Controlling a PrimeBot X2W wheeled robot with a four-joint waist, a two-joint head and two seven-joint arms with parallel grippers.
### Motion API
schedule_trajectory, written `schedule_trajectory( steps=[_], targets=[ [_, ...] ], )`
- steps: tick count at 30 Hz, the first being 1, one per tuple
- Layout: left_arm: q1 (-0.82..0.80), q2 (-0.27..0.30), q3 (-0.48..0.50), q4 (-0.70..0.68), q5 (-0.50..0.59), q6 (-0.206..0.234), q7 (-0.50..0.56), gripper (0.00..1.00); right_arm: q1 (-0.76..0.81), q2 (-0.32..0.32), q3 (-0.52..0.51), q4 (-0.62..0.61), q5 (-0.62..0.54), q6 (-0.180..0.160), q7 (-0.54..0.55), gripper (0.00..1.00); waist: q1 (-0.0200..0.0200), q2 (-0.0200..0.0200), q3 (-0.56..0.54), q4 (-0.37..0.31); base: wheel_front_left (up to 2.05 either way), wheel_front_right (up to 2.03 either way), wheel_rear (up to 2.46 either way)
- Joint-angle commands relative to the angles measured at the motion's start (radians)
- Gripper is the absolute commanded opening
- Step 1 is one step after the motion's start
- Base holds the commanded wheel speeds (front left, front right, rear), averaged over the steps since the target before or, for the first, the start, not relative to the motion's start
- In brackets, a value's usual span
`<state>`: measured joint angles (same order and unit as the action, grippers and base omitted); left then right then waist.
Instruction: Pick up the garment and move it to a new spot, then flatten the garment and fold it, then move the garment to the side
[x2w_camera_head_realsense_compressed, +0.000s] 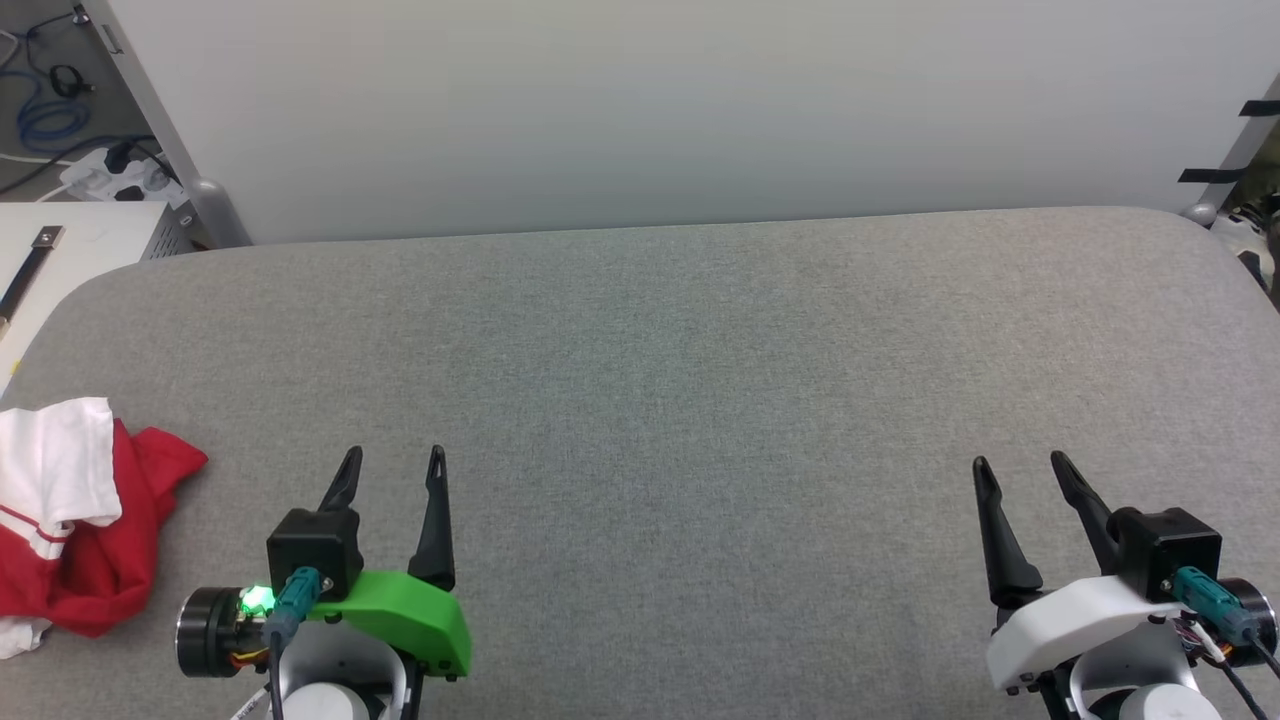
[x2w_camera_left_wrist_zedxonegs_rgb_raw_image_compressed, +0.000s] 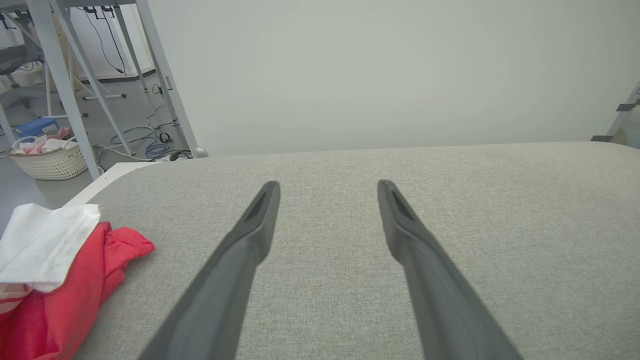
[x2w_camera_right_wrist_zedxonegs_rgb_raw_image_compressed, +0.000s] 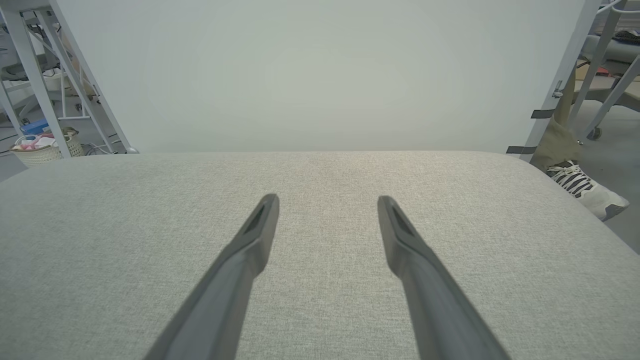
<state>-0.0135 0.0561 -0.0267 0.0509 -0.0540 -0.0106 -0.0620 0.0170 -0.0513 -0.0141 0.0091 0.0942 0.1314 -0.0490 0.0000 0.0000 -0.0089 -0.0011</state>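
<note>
At the pick-up step, nothing grasped yet. Bunched at the far left of the counter (x2w_camera_head_realsense_compressed: 680, 380): the garment (x2w_camera_head_realsense_compressed: 85, 540), partly cropped, seemingly sleeve-up. Fingers of left gripper (x2w_camera_head_realsense_compressed: 394, 452) and right gripper (x2w_camera_head_realsense_compressed: 1019, 460) spread wide, empty. Next: reach left, pinch a red fold, lift.

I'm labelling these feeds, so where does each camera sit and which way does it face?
Head view: on the head, looking forward and down at the grey table; left hand and right hand at the bottom, both open.
Left wrist view: on the left wrist, looking along its fingers across the table to the white wall.
Right wrist view: on the right wrist, likewise along its fingers.
Shared: head and left wrist views both show the garment at the left.
</note>
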Motion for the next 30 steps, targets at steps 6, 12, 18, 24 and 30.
schedule_trajectory(
  steps=[6,12,18,24,30],
  targets=[
    [-0.006,-0.002,-0.004,0.016,-0.019,-0.01,-0.02,1.0,-0.002,0.0,-0.008,-0.006,0.018,0.0,-0.019,1.0,0.0,0.0,-0.001,0.0,0.0,0.0,0.0],
    [-0.009,-0.002,-0.006,0.031,-0.027,-0.013,-0.033,1.0,-0.001,0.0,-0.014,-0.01,0.024,0.0,-0.026,1.0,0.0,0.0,-0.002,0.002,0.0,0.0,0.0],
    [-0.014,-0.002,-0.005,0.042,-0.035,-0.016,-0.046,1.0,-0.002,0.0,-0.015,-0.02,0.023,0.0,-0.032,1.0,0.0,0.0,0.001,0.011,0.0,0.0,0.0],
    [-0.021,-0.003,0.003,0.05,-0.047,-0.017,-0.058,1.0,-0.006,0.001,-0.01,-0.038,0.017,0.0,-0.034,1.0,0.0,0.0,0.004,0.029,0.0,0.0,0.0],
    [-0.025,-0.003,0.018,0.053,-0.059,-0.016,-0.07,1.0,-0.015,0.001,0.006,-0.058,0.005,0.0,-0.034,1.0,0.0,0.0,0.008,0.062,0.0,0.0,0.0]
  ],
)
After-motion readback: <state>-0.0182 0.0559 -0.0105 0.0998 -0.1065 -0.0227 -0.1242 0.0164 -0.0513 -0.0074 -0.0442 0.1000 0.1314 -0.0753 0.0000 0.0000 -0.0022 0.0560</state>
